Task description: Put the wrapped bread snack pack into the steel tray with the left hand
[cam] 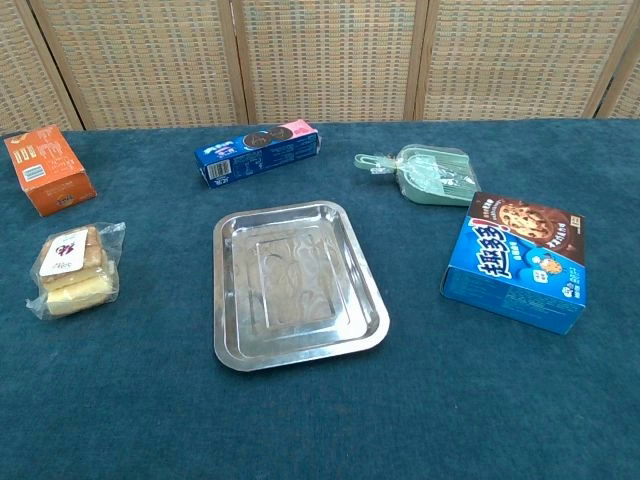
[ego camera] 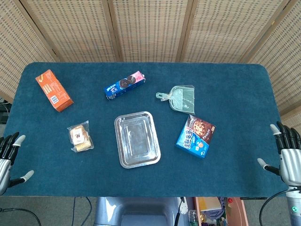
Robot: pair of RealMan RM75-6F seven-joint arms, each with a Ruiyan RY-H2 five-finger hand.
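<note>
The wrapped bread snack pack (ego camera: 80,137) lies on the surface left of the steel tray (ego camera: 137,140), apart from it. Likely light, soft, with slippery film: grasp across its sides. Left hand (ego camera: 8,157) is empty, fingers spread, partly cut off; right hand (ego camera: 287,155) likewise

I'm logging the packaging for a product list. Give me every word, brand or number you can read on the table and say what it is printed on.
"趣多多": on the blue cookie box, white characters on its top face.
"OREO": seemingly on the blue and pink cookie pack, too blurred to confirm.
Orange box: white print and label, too small to read.
Wrapped bread snack pack: dark mark on a white label, unreadable.
Steel tray and green dustpan: no text visible.
</note>
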